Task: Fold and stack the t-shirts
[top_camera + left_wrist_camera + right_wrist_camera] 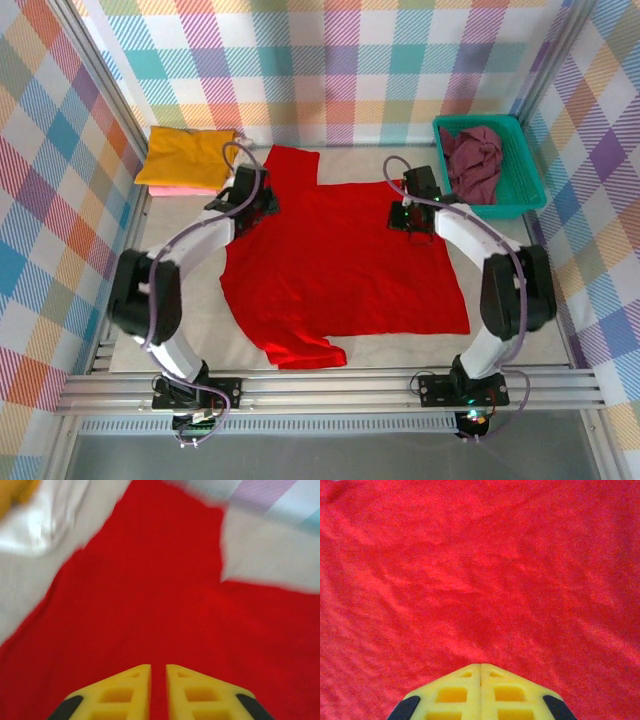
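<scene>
Red shirt (340, 260) spread flat at the centre of the table (400, 350). Left gripper (158, 667) over its far left shoulder, narrow gap, hold on cloth unclear. Right gripper (480, 665) at its far right edge, fingers pressed together.

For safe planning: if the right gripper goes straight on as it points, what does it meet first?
Probably the red t-shirt, spread right ahead of the right gripper; depth is unclear.
</scene>
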### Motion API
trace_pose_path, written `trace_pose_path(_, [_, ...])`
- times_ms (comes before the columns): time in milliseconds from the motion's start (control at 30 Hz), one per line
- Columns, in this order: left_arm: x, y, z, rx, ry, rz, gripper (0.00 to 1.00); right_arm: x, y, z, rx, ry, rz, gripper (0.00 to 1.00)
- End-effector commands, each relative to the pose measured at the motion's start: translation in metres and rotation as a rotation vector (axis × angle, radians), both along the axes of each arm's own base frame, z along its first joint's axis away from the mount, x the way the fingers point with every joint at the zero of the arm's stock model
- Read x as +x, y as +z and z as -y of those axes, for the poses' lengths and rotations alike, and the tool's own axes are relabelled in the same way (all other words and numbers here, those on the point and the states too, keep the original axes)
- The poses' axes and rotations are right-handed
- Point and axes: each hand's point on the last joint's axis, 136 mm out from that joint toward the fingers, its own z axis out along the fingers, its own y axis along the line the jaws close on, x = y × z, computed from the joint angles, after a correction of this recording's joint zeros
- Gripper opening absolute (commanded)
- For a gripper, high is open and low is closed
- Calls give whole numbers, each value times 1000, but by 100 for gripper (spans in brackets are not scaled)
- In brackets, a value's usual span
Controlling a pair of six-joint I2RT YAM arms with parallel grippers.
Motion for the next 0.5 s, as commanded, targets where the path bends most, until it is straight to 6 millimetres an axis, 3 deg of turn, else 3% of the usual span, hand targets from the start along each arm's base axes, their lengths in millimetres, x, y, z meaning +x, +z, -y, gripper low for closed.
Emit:
trace_pose_path(0, [-5, -30, -11, 61, 5, -118, 13, 9, -20, 12, -44, -67, -80, 0])
trace_pose_path(100, [3, -55, -17, 67, 27, -187, 12, 19, -38, 10, -44, -74, -128, 0])
trace_pose_path(200, [14, -76, -17, 76, 32, -252, 3, 26, -54, 13, -30, -104, -158, 0])
trace_pose_path(267, [21, -88, -15, 82, 32, -283, 2, 30, -61, 15, -8, -120, -176, 0])
trace_pose_path(467, [45, -114, -10, 96, 44, -347, 0, 47, -81, 18, 7, -157, -203, 0])
